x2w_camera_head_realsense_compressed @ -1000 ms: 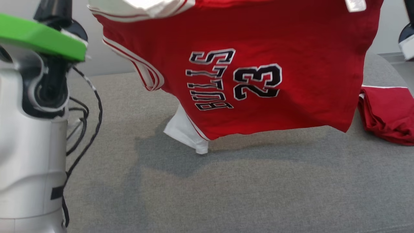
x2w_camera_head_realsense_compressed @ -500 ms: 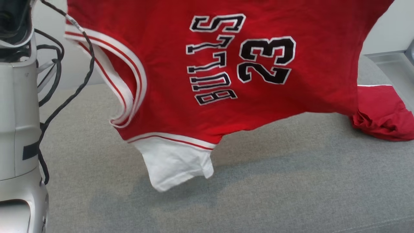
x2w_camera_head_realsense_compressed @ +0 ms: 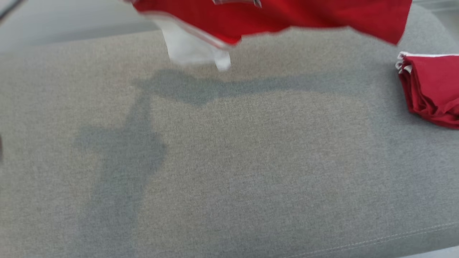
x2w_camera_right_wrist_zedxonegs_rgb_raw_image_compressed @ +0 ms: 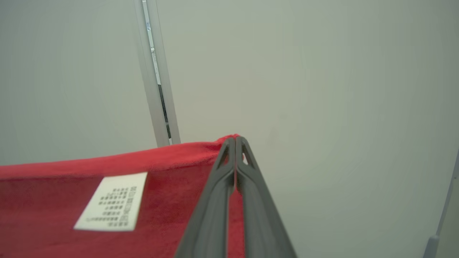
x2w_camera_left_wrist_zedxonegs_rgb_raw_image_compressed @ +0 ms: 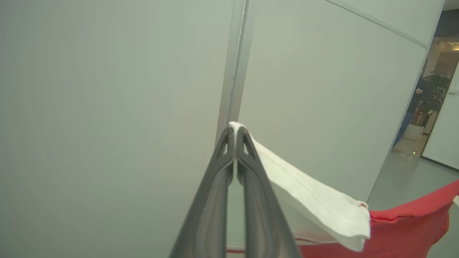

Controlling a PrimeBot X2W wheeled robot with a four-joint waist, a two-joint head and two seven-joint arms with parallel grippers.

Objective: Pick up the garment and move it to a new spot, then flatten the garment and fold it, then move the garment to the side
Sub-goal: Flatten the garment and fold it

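The garment (x2w_camera_head_realsense_compressed: pixel 287 18) hangs high in the air over the far side of the worktop (x2w_camera_head_realsense_compressed: pixel 229 172). It does not touch the grey top. Its white sleeve (x2w_camera_head_realsense_compressed: pixel 190 50) dangles lowest, with a dark shadow under it.

The left gripper (x2w_camera_left_wrist_zedxonegs_rgb_raw_image_compressed: pixel 235 131) has its fingers pressed together, pinching the tip of a white hem (x2w_camera_left_wrist_zedxonegs_rgb_raw_image_compressed: pixel 315 204). The right gripper (x2w_camera_right_wrist_zedxonegs_rgb_raw_image_compressed: pixel 235 140) has its fingers pressed together too, pinching the red edge near a white label (x2w_camera_right_wrist_zedxonegs_rgb_raw_image_compressed: pixel 111 200).

What could go wrong? Each pinch holds just a tiny bit of cloth, right at the finger tips. I think a quick swing or a hard pull could tug a corner free. Then the garment would drop in a heap. The dangling sleeve could also land first and get tucked under the red part, so the garment would not lie flat. And if the garment comes down too far to the right, it could land on the red cloth (x2w_camera_head_realsense_compressed: pixel 434 93) lying there and get mixed up with it.

There is lots of open room. The middle and left of the worktop are bare. The red cloth sits by the right edge. The far edge is close under the garment, so the middle looks like a safer place to lay it. The near edge runs along the bottom right, with a seam beside it.
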